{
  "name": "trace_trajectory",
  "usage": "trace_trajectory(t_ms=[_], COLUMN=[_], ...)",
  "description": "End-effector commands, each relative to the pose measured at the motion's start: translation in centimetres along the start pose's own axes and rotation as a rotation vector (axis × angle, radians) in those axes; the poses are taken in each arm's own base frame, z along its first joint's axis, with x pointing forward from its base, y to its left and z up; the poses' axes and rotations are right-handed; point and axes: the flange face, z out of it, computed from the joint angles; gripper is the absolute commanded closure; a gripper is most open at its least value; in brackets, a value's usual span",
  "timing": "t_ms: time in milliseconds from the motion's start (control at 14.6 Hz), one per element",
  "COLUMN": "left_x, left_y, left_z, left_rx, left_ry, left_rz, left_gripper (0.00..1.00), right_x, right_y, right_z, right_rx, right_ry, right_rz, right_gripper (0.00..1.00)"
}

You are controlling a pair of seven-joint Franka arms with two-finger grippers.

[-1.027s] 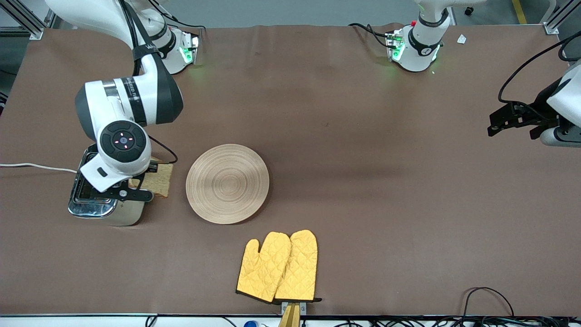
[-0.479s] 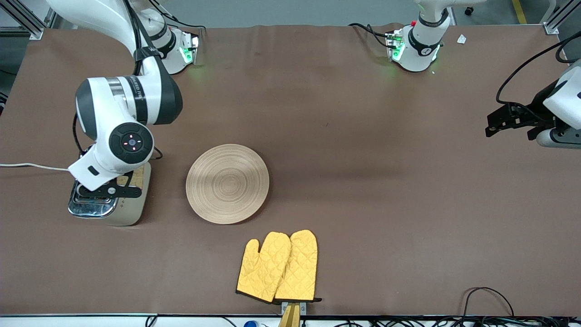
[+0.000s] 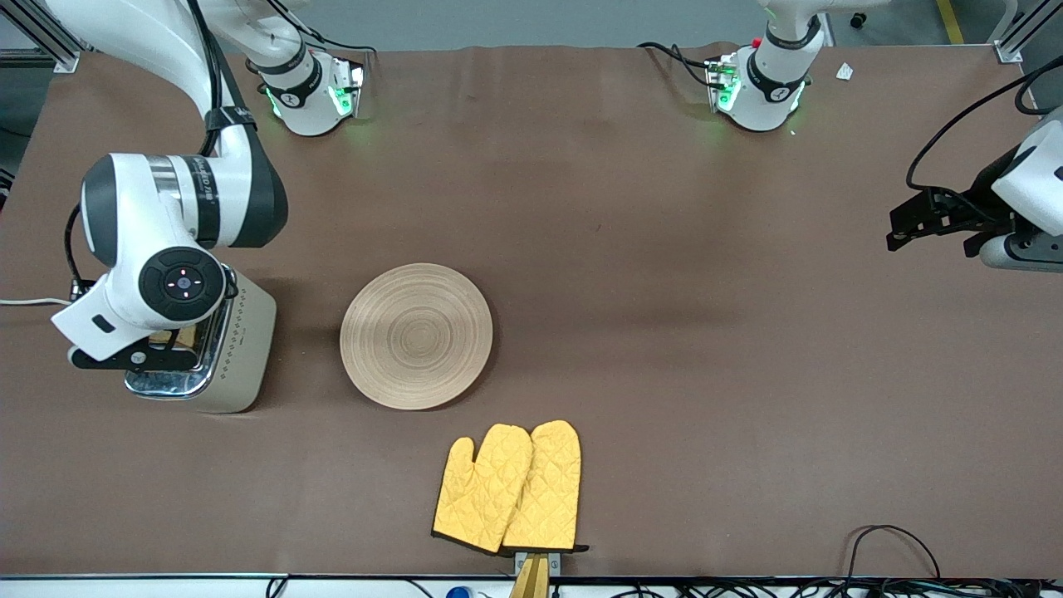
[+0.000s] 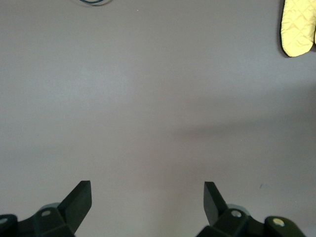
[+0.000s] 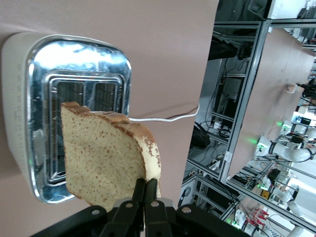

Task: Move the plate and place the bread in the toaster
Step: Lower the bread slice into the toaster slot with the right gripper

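Front view: nearest the camera, a pair of yellow oven mitts (image 3: 507,488) is laid flat at the table's (image 3: 664,332) near edge, one mitt overlapping the other. Just farther from the camera, the plate (image 3: 416,335) is seen lying flat and bare, well apart from both grippers. Beside the plate, toward the right arm's end of the table, the toaster (image 3: 217,353) is stood with its chrome top partly covered by the right arm's wrist; a white cord (image 3: 25,301) is led off from it to the table's edge. The right gripper (image 5: 145,190) is held over the toaster's top, and in the right wrist view its fingers are pinched together on the crust edge of the bread (image 5: 106,153), which is carried upright above the slots, not yet lowered into either. In the front view only a sliver of the bread (image 3: 184,336) is shown under the wrist. At the left arm's end of the table, the left gripper (image 3: 907,224) is kept waiting above bare tabletop; in the left wrist view its fingers (image 4: 79,196) are spread wide with nothing between them, and one mitt is glimpsed at the corner.
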Motion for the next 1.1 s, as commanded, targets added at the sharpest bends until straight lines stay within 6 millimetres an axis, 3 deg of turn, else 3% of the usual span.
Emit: trace_trajectory(t_ms=[0, 205, 411, 1027], left_x=[-0.1, -0.1, -0.1, -0.1], left_y=[0.1, 0.3, 0.3, 0.2], left_z=[-0.6, -0.6, -0.6, -0.6], left_rx=[0.002, 0.002, 0.003, 0.003], left_ry=[0.015, 0.015, 0.015, 0.015], left_rz=[-0.008, -0.005, -0.005, -0.007], left_gripper=[0.0, 0.0, 0.0, 0.0], right_x=[0.2, 0.3, 0.2, 1.3], right_y=[1.0, 1.3, -0.5, -3.7], right_z=[0.8, 1.6, 2.8, 3.5], right_rx=[-0.04, -0.038, -0.046, -0.043], right_ry=[-0.01, -0.02, -0.044, -0.032], right_rz=[0.004, 0.014, -0.011, 0.024], right_gripper=[1.0, 1.0, 1.0, 0.99])
